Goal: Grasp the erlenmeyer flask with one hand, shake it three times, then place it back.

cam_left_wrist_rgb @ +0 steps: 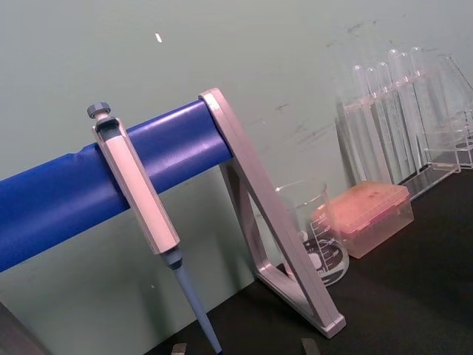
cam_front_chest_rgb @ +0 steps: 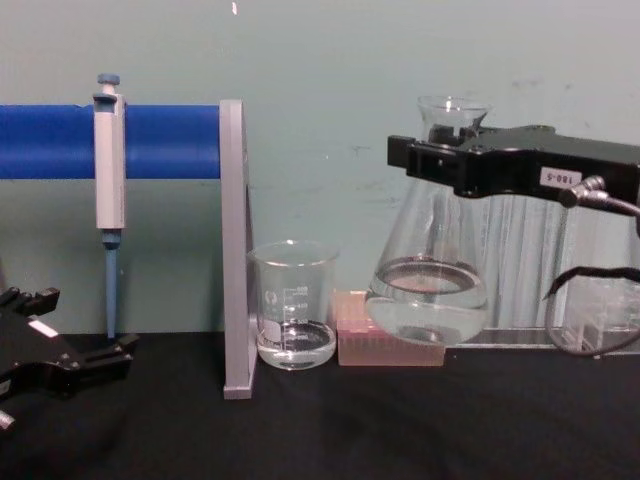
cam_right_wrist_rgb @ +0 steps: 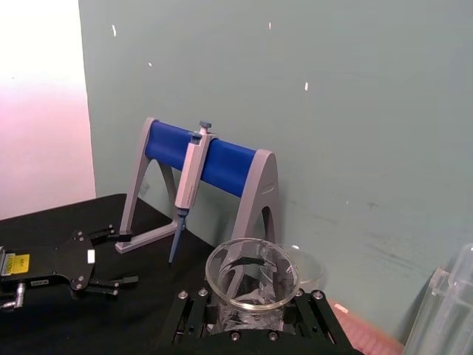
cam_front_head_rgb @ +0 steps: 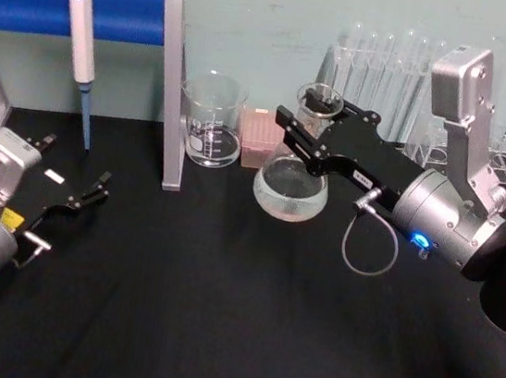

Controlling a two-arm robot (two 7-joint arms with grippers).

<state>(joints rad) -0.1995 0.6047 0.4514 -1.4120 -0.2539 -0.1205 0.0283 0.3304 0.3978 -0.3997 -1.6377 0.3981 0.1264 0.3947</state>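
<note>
The erlenmeyer flask [cam_front_head_rgb: 290, 192] [cam_front_chest_rgb: 428, 290] is clear glass with a little liquid in its wide base. It hangs upright just above the black table, in front of the pink box. My right gripper [cam_front_head_rgb: 313, 122] [cam_front_chest_rgb: 440, 160], black with a small white label and a silver-grey wrist, is shut on its neck just below the rim. The right wrist view looks down into the flask's mouth [cam_right_wrist_rgb: 251, 277] between the jaws. My left gripper [cam_front_head_rgb: 89, 191] [cam_front_chest_rgb: 70, 350] [cam_right_wrist_rgb: 111, 259] rests low at the table's left, open and holding nothing.
A glass beaker [cam_front_head_rgb: 212, 123] [cam_front_chest_rgb: 293, 305] stands left of the flask beside a grey-and-blue stand [cam_front_head_rgb: 173, 85] that holds a pipette [cam_front_head_rgb: 82, 36]. A pink box [cam_front_chest_rgb: 390, 345] sits behind the flask, and a rack of test tubes [cam_front_head_rgb: 390, 72] stands at the back right.
</note>
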